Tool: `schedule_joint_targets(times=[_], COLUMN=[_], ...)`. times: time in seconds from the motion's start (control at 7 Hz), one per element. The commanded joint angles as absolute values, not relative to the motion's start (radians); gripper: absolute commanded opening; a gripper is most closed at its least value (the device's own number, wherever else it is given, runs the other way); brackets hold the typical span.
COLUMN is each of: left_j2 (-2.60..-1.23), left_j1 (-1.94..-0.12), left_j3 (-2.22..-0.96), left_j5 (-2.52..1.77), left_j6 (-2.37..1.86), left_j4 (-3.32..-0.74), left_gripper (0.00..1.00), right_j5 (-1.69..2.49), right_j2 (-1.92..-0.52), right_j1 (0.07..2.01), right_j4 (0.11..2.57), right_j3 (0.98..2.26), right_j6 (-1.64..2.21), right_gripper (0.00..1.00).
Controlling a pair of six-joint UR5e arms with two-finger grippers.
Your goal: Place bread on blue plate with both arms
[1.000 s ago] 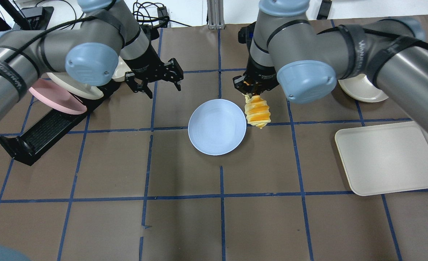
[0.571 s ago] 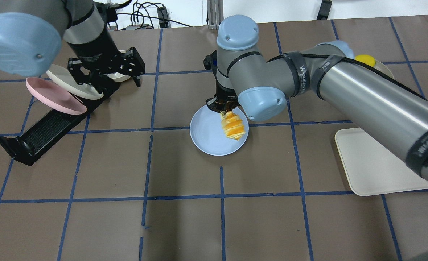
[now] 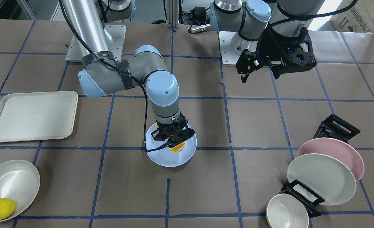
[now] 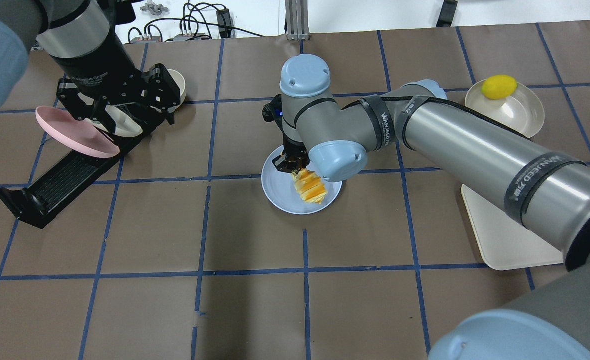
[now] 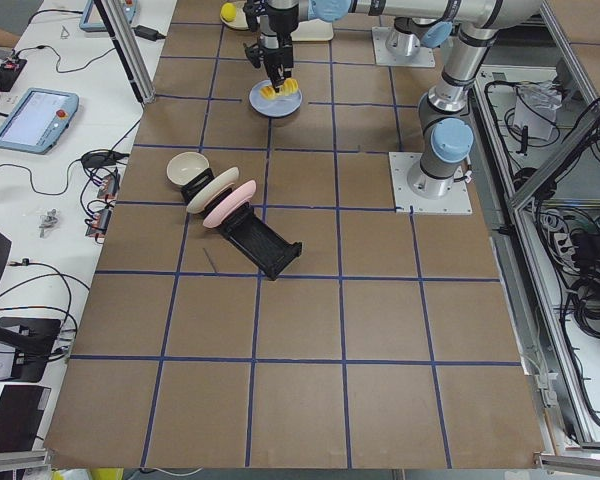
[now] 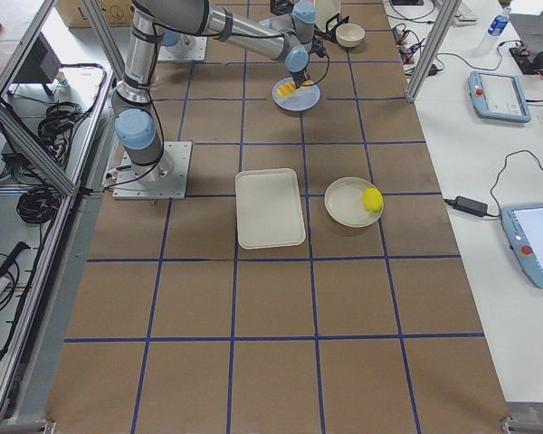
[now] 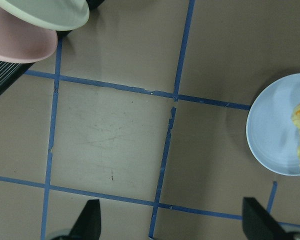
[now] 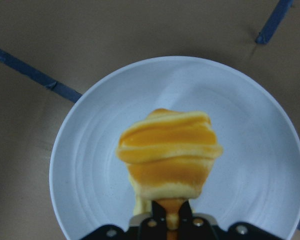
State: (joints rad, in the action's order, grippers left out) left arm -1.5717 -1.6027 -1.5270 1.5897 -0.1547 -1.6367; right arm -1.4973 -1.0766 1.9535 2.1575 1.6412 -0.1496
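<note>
The bread (image 4: 310,187), a golden-orange roll with cream stripes, hangs end-down from my right gripper (image 4: 295,167), which is shut on its top end. It is over the right-hand part of the blue plate (image 4: 280,195), very low; I cannot tell whether it touches. The right wrist view shows the bread (image 8: 167,155) over the middle of the plate (image 8: 90,165). My left gripper (image 4: 125,112) is open and empty, raised by the dish rack, well left of the plate. Its wrist view catches the plate (image 7: 270,130) at the right edge.
A black dish rack (image 4: 50,185) at the left holds a pink plate (image 4: 75,132) and a cream plate, with a small bowl (image 4: 175,85) behind. A cream tray (image 4: 505,235) lies at the right. A lemon (image 4: 499,86) sits in a cream bowl (image 4: 520,115) at the far right.
My right gripper carried the bread left from beside the plate to over it and lowered it. My left gripper stayed open and drew back left, over the bare table between the dish rack and the plate.
</note>
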Motion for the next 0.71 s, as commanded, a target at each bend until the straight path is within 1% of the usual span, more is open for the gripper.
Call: schedule_joint_targets(times=[0.0, 0.14, 0.29, 0.57], left_j2=[-1.577, -1.585, -1.586, -1.588], left_j1=[-1.632, -1.631, -1.628, -1.573], left_j3=[-1.514, -1.509, -1.509, -1.509], left_j5=[1.583, 1.568, 1.566, 1.562], left_j6=[-0.084, -0.048, -0.04, -0.003], left_j4=[-1.64, -1.641, -1.643, -1.647], left_gripper=[0.99, 0.99, 0.99, 0.99], right_j5=[-1.493, -1.493, -1.491, -1.491], right_j2=[-1.074, -1.075, -1.074, -1.075], right_j1=[1.951, 1.953, 1.954, 1.954], right_j4=[2.161, 2.164, 2.205, 2.206], right_j3=[1.64, 1.646, 1.651, 1.652], right_j6=[-0.163, -0.164, -0.164, -0.164], right_gripper=[0.06, 0.78, 1.0, 1.0])
